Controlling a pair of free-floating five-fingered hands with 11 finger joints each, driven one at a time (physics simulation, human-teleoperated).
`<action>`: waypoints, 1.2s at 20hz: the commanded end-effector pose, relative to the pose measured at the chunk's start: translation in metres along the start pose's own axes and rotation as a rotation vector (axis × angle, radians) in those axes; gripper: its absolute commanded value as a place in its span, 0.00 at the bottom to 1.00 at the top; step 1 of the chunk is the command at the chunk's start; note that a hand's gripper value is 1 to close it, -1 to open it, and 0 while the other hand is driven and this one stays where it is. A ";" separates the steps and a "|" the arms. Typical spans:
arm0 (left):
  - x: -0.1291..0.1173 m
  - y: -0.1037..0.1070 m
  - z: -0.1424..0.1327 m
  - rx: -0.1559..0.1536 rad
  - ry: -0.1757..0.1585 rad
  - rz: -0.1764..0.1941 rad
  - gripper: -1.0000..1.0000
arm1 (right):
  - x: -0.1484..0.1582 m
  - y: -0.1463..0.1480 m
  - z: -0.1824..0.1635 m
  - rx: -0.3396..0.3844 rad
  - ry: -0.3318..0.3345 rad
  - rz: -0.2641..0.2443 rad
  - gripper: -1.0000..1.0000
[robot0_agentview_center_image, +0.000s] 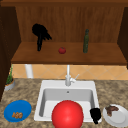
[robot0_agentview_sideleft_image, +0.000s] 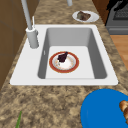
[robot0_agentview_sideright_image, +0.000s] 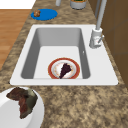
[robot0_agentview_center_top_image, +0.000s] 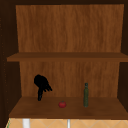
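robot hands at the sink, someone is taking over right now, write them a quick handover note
Left robot hand: up in the wall cabinet, fingers pointing down onto the lower shelf, holding nothing. The tomato lies apart to its right, the green bottle further right.
Right robot hand: low at the sink's front right corner, beside the white plate with brown food; whether it grips anything cannot be told.
Red-rimmed white plate: in the sink basin.
Blue plate with small brown pieces: on the counter left of the sink.
Nothing is visibly grasped yet.
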 end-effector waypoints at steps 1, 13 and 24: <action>-0.018 0.012 -0.016 -0.018 0.034 -0.006 0.00 | 0.000 0.000 0.000 0.000 0.000 0.000 0.50; -0.124 0.020 -0.052 0.014 0.032 -0.020 0.00 | 0.000 0.000 0.000 0.000 0.000 0.000 0.50; -0.240 0.006 -0.051 0.022 0.015 -0.048 0.00 | 0.000 0.000 0.000 0.000 0.000 0.000 0.50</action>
